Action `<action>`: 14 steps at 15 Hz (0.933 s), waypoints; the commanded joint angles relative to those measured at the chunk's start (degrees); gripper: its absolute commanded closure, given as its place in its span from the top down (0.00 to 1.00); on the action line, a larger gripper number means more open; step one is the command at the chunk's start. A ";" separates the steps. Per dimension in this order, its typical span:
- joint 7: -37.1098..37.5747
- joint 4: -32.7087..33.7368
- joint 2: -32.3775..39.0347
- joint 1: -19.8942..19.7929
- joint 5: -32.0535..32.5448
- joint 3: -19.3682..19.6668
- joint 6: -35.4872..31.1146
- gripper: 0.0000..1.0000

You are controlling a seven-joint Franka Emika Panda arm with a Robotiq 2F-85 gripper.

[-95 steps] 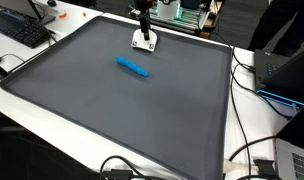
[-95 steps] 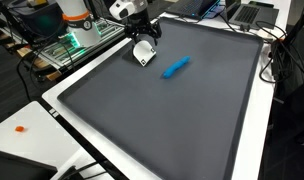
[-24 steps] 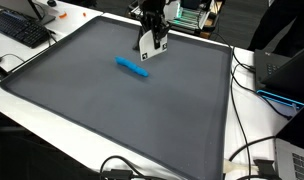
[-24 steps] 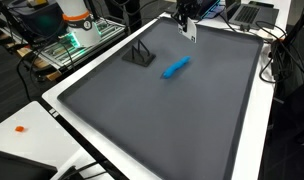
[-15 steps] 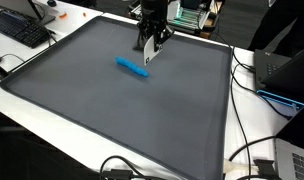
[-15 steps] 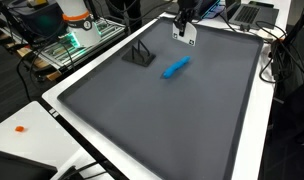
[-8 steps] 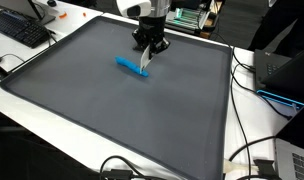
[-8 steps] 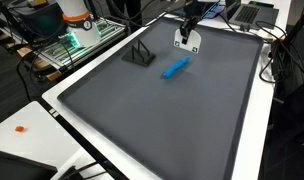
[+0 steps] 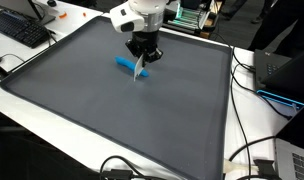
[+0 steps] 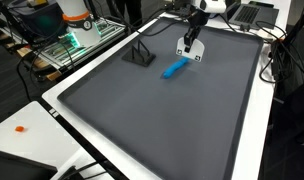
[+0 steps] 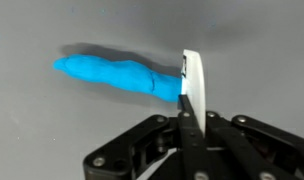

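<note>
My tool (image 9: 142,60) is clamped on a thin white plate (image 11: 190,75), held edge-on over the grey mat (image 9: 92,110). The blue stick (image 11: 112,73) lies flat on the mat. The plate sits at one end of it; I can't tell whether they touch.

Matt blue modelling dough (image 11: 112,75), smooth white plastic card (image 11: 192,78), matt grey mat (image 9: 112,110).

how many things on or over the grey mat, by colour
blue: 1, the elongated blue object lying on the mat
white: 1, the flat white piece held in the gripper
black: 1, the small black stand
total: 3
</note>
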State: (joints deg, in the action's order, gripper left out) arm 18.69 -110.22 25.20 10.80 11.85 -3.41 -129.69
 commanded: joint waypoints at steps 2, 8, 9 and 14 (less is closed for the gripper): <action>-0.29 2.43 3.06 1.36 1.43 1.56 -0.56 0.01; -0.57 3.21 4.95 1.68 1.98 2.36 -1.73 0.01; -0.64 3.06 5.10 1.62 1.89 2.41 -2.07 0.01; -0.84 1.96 5.41 1.34 1.52 2.75 -3.22 0.01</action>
State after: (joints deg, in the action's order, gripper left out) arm 18.52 -107.24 29.13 11.80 12.27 -1.85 -130.66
